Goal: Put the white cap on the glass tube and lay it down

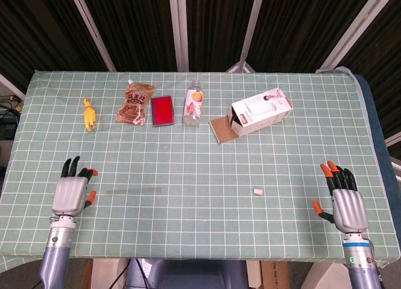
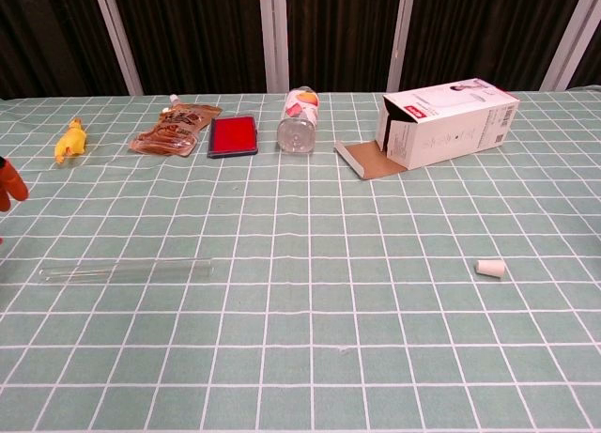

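The clear glass tube [image 1: 133, 190] [image 2: 127, 270] lies flat on the green checked cloth, left of centre. A small white cap [image 1: 257, 191] [image 2: 489, 268] lies on its side, right of centre and well apart from the tube. My left hand [image 1: 70, 193] hovers just left of the tube's end, fingers half curled and holding nothing; only an orange fingertip [image 2: 11, 182] of it shows at the chest view's left edge. My right hand [image 1: 344, 200] is open near the table's front right, to the right of the cap.
Along the back stand a yellow rubber chicken [image 1: 89, 115], a brown snack pouch [image 1: 136, 103], a red flat case [image 1: 163, 110], a plastic bottle on its side [image 1: 194, 102] and an open white carton [image 1: 260, 111]. The table's front edge runs just below both hands.
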Robot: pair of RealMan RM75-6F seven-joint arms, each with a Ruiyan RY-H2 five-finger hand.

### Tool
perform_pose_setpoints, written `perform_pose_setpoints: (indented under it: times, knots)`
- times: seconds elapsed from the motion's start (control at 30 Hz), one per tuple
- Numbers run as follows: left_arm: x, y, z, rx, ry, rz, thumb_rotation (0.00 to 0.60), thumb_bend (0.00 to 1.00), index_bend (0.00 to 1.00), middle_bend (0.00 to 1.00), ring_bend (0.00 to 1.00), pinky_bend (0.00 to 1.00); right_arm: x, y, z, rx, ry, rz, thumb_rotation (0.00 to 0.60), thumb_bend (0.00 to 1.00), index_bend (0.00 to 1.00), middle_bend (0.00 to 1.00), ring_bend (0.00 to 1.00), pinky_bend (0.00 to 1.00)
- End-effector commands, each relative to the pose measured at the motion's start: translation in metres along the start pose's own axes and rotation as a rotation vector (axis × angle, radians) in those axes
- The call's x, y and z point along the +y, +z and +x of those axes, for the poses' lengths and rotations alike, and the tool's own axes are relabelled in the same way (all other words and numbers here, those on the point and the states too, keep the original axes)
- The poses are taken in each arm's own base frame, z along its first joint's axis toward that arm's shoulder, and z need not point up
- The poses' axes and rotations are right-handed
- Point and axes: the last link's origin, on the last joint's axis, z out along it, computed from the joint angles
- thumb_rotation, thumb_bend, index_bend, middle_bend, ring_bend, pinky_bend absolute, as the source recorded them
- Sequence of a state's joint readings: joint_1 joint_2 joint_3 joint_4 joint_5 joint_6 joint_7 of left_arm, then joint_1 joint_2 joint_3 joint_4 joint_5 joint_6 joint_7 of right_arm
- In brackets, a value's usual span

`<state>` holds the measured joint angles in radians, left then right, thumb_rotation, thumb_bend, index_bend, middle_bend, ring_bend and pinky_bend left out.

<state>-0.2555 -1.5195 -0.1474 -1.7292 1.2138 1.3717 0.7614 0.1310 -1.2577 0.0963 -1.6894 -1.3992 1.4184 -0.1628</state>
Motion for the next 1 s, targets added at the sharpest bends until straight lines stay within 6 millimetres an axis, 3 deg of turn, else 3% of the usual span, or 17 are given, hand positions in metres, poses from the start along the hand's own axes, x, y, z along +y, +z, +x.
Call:
perform_pose_setpoints:
  times: [0.03, 0.57, 1.0]
  knots:
    - [0.02, 0.008, -0.011, -0.029, 0.035, -0.006, 0.6, 0.42, 0.39, 0.39, 0.05, 0.0, 0.0, 0.0, 0.0, -0.001, 0.005, -0.001, 0.6, 0.36, 0.0, 0.0, 0.0, 0.0]
    - [0.072, 0.014, -0.04, -0.089, 0.069, -0.027, 0.6, 0.44, 0.43, 0.42, 0.07, 0.0, 0.0, 0.001, 0.001, -0.008, 0.029, -0.004, 0.6, 0.36, 0.0, 0.0, 0.0, 0.0]
    - [0.09, 0.015, -0.045, -0.1, 0.063, -0.04, 0.6, 0.49, 0.45, 0.43, 0.07, 0.0, -0.001, 0.001, 0.0, -0.01, 0.042, -0.001, 0.6, 0.36, 0.0, 0.0, 0.0, 0.0]
